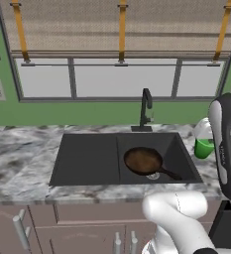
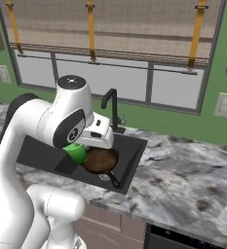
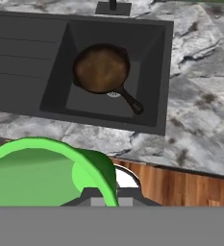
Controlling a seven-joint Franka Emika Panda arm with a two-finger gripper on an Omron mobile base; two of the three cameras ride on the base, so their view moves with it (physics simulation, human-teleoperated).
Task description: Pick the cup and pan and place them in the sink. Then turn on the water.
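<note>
The round dark brown pan (image 1: 143,160) (image 2: 100,159) (image 3: 102,68) lies flat in the right basin of the black sink (image 1: 87,158) (image 2: 39,155) (image 3: 27,57), its handle pointing to the front right. My gripper (image 1: 204,141) (image 2: 84,146) (image 3: 111,196) is shut on the rim of the bright green cup (image 1: 204,148) (image 2: 76,152) (image 3: 41,173). It holds the cup in the air, in front of the sink and above the counter's front part. My own arm hides part of the cup in the base views. No water runs from the black faucet (image 1: 145,109) (image 2: 111,109).
Marble counter (image 1: 18,158) (image 2: 193,185) (image 3: 200,110) spreads on both sides of the sink. A window with blinds (image 1: 122,30) runs behind the faucet. Cabinet fronts with handles (image 1: 20,230) sit below, and wooden floor (image 3: 180,185) shows past the counter's front edge.
</note>
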